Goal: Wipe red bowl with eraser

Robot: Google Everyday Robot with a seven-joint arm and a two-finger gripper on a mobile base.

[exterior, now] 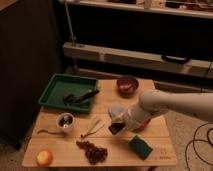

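Gripping the eraser [113, 129], claw [116, 126] hangs just beside the red bowl [145, 125]

A single camera looks down on the bench [55, 146] from high above its near edge, tilted forward so that it faces the dark shelves [135, 55] behind the far edge. It stands far enough back that all four corners of the bench show, with a strip of floor [197, 131] past the right edge. The robot's pale arm [172, 106] comes in from the right side of the view, close under the camera. Its pincer [116, 127] sits just right of the bench's middle, clamped on the dark eraser [113, 129].
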